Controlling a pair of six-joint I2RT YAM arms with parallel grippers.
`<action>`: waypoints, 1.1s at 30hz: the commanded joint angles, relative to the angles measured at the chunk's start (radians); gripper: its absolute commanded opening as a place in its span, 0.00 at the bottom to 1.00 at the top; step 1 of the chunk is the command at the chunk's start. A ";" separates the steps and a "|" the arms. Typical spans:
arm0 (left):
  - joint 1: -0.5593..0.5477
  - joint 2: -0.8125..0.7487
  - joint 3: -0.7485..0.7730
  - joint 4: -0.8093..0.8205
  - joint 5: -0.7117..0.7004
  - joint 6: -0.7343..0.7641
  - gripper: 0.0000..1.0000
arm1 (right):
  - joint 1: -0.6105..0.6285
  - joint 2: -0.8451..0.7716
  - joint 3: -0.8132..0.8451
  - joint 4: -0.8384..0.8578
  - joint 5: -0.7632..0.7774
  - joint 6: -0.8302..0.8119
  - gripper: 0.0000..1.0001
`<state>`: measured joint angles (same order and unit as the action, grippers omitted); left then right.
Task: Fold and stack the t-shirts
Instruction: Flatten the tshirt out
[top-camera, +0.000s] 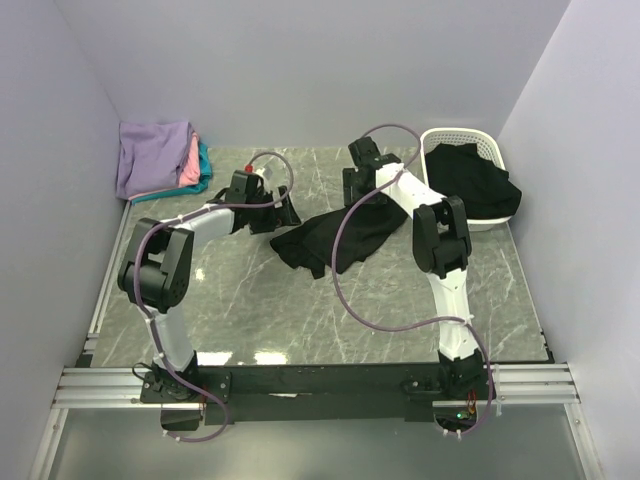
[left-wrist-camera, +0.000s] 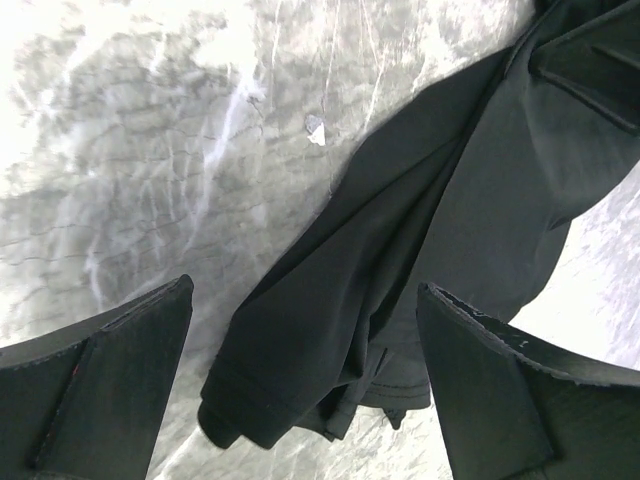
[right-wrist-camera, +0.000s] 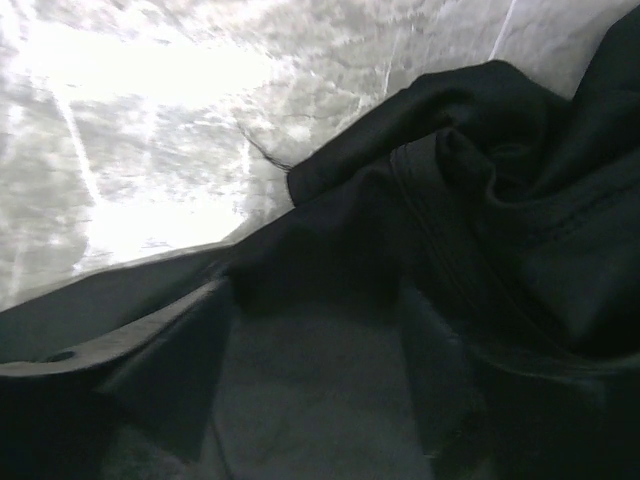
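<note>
Seen from above, a black t-shirt (top-camera: 335, 240) lies crumpled near the middle of the marble worktop (top-camera: 300, 310), a little toward the far edge. The left gripper (top-camera: 283, 210) sits low at the shirt's left end. The right gripper (top-camera: 357, 195) is down at its far side, where the cloth rises toward it. In the far left corner stands a pile of folded t-shirts (top-camera: 155, 160), lavender on top with pink and teal edges showing on its right. In the far right corner a white basket (top-camera: 452, 133) holds more black cloth (top-camera: 478, 182), part of it spilling over the rim. From the left wrist, the left gripper (left-wrist-camera: 305, 290) is spread wide, its two fingers (left-wrist-camera: 110, 390) standing on either side of the bunched hem of the black t-shirt (left-wrist-camera: 420, 250), with the pale marble showing around it. From the right wrist, thick folds of the black t-shirt (right-wrist-camera: 480, 200) fill most of the view and drape over the gripper. Both dark fingers show, at the lower left and lower right, and I cannot tell whether the jaws are closed on the cloth.
</note>
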<state>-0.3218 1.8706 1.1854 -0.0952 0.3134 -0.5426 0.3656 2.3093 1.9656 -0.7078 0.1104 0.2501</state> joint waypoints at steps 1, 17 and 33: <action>-0.019 0.021 0.042 -0.009 -0.023 0.018 1.00 | -0.020 0.006 0.033 0.011 -0.020 0.009 0.58; -0.025 -0.047 0.071 -0.070 -0.100 0.055 0.99 | -0.027 -0.413 -0.134 0.149 0.005 -0.020 0.00; -0.097 -0.134 0.063 -0.021 0.030 0.095 0.99 | -0.050 -0.530 -0.090 0.196 0.224 -0.040 0.00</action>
<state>-0.3656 1.7992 1.2179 -0.1585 0.2775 -0.4965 0.3359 1.7653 1.8286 -0.5388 0.2539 0.2192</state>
